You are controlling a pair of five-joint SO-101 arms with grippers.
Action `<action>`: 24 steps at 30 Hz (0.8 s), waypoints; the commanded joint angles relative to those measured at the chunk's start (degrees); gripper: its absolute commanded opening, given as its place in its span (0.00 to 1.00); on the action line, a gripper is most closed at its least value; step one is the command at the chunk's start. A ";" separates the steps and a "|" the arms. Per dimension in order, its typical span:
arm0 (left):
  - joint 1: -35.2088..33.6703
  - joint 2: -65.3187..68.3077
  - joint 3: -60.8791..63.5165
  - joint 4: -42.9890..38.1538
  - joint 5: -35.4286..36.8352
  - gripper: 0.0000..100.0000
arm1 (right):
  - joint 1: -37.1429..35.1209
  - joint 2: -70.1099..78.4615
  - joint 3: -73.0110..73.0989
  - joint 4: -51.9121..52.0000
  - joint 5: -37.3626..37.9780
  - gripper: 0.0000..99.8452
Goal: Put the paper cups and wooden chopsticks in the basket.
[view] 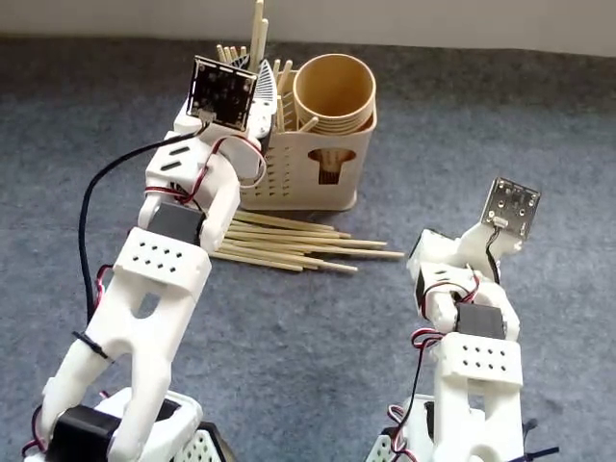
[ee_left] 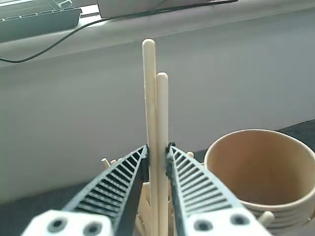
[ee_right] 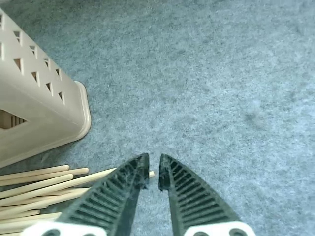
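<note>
Grey carpeted counter point(view: 520, 125) carries everything. The beige slotted basket point(view: 289, 188) stands upright at the far side. A nested stack of paper cups point(view: 334, 91) already sits in its right-hand compartment, mouth up, so I judge the cup part done. Several standing chopsticks point(view: 228, 53) poke out of the other compartment, beside the cups. A loose pile of wooden chopsticks point(view: 308, 248) lies flat on the counter just in front of the basket, not yet binned. My left claw point(ee_left: 157, 148) is over that stick compartment, clamped on a held pair of chopsticks point(ee_left: 155, 108). They're gripped low and point straight up, probably so the lower ends drop in among the others; I can't see those ends. My right claw point(ee_right: 153, 172) hangs low above the tip end of the loose pile, jaws nearly together with a slim gap and nothing in them, apparently parked clear of the left arm.
</note>
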 commanded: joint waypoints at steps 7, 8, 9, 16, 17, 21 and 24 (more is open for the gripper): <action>-1.45 -0.57 -0.40 1.49 0.35 0.04 | 0.57 -1.01 -0.48 -1.63 0.79 0.05; -1.45 -0.66 -0.66 2.90 0.35 0.06 | 0.57 -1.01 -0.48 -1.63 0.79 0.05; -1.45 -1.10 -1.45 4.48 0.35 0.09 | 0.57 -1.01 -0.48 -1.63 0.79 0.05; -3.56 -6.73 -10.95 23.30 0.44 0.10 | 0.57 -1.01 -0.48 -1.63 0.79 0.05; -3.56 -7.60 -12.35 26.11 0.44 0.10 | 0.57 -1.01 -0.48 -1.63 0.79 0.05; -3.56 -11.21 -17.10 36.22 0.44 0.10 | 0.57 -1.01 -0.48 -1.63 0.79 0.05; -3.56 -13.85 -19.56 43.78 0.18 0.10 | 0.57 -1.01 -0.48 -1.63 0.79 0.05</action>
